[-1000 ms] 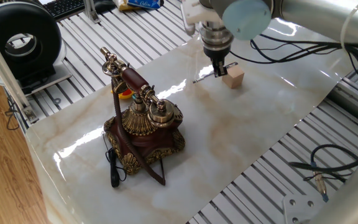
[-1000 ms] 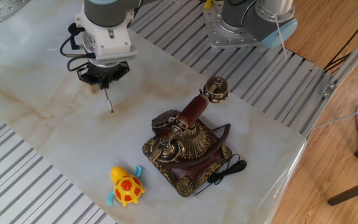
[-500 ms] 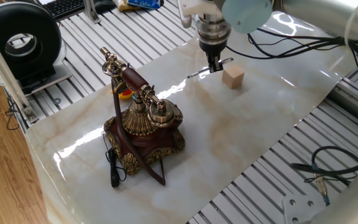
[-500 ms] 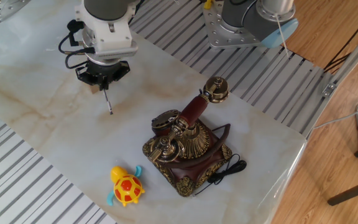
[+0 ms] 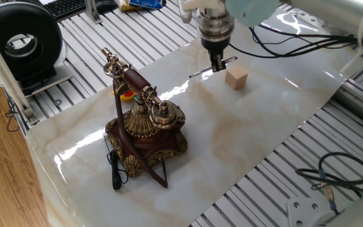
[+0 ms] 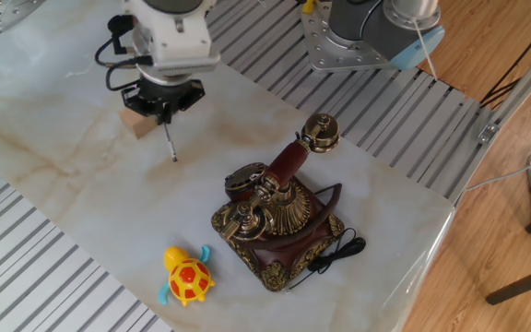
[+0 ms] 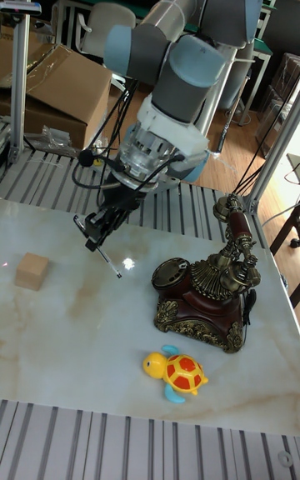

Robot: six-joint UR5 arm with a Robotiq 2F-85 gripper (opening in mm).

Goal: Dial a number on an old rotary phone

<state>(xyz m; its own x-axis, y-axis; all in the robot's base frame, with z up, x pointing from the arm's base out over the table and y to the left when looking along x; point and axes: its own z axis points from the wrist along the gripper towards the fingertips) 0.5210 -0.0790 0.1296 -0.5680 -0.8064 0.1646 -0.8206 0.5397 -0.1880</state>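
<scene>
In the tall fixed view, going left to right, a small wooden cube (image 7: pixel 32 271) sits on the marble-look tabletop (image 7: pixel 75 338), then the gripper (image 7: pixel 96 232) hangs above the surface — its fingers pinched on a thin metal stylus (image 7: pixel 107 257) that angles down. The old rotary phone (image 7: pixel 206 289) stands upright at the right, well apart from the stylus tip, handset in its cradle.

A yellow toy turtle (image 7: pixel 177 372) lies in front of the phone here and in the other fixed view (image 6: pixel 186 277); in one fixed view only a sliver of it shows behind the phone (image 5: pixel 145 129). That view alone shows a black round device (image 5: pixel 21 39) and a keyboard (image 5: pixel 68 6) — off the slab, on the slatted aluminium bench (image 5: pixel 87 38). Cardboard boxes (image 7: pixel 58 84) and chairs (image 7: pixel 96 30) fill the room behind.
</scene>
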